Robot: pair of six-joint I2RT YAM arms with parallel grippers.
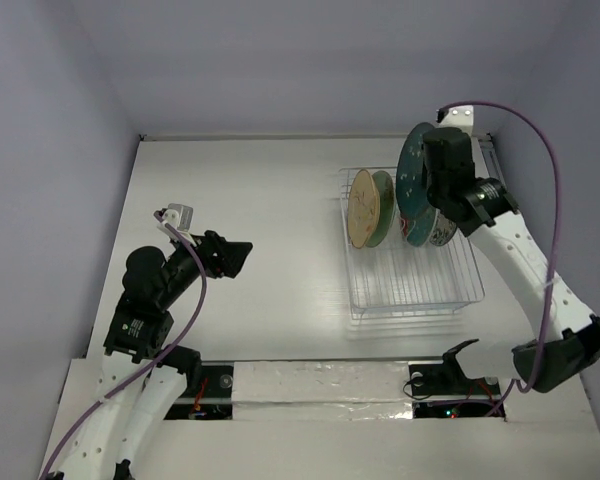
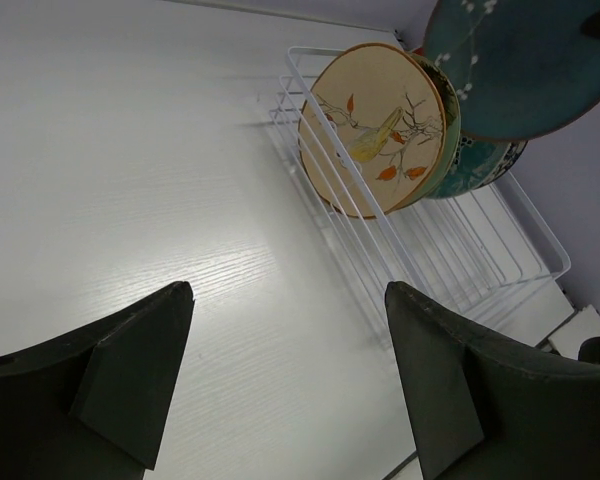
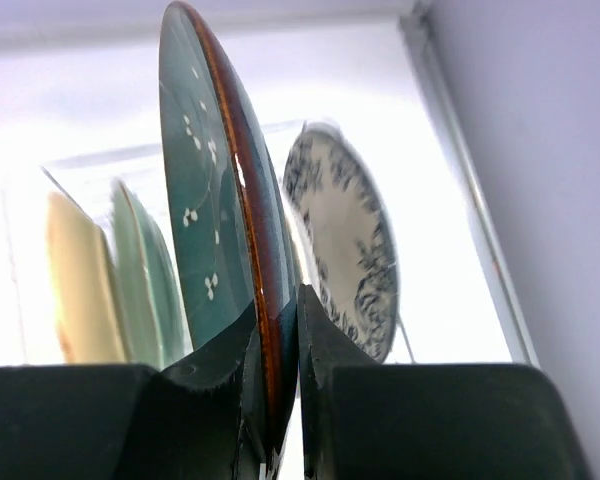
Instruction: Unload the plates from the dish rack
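White wood-grain table (image 1: pixel 260 200), lavender walls (image 1: pixel 40 150) on three sides. Dish rack (image 1: pixel 410 290) is set right of centre, near the right wall. Teal-faced plate with red-brown rim (image 3: pixel 205 200) is pinched at its rim by right gripper (image 3: pixel 277 310) and held on edge, higher than the other plates. Four plates are stood in the tines. Tan plate (image 2: pixel 375 130) and pale green plate (image 2: pixel 448 120) are at the left end. Dark teal plate (image 1: pixel 417 230) and white blue-patterned plate (image 3: pixel 345 250) are close beside the held one, the white one tight on its back side. Left gripper (image 2: pixel 290 290) is spread wide with nothing between the fingers, over bare table well left of the rack.
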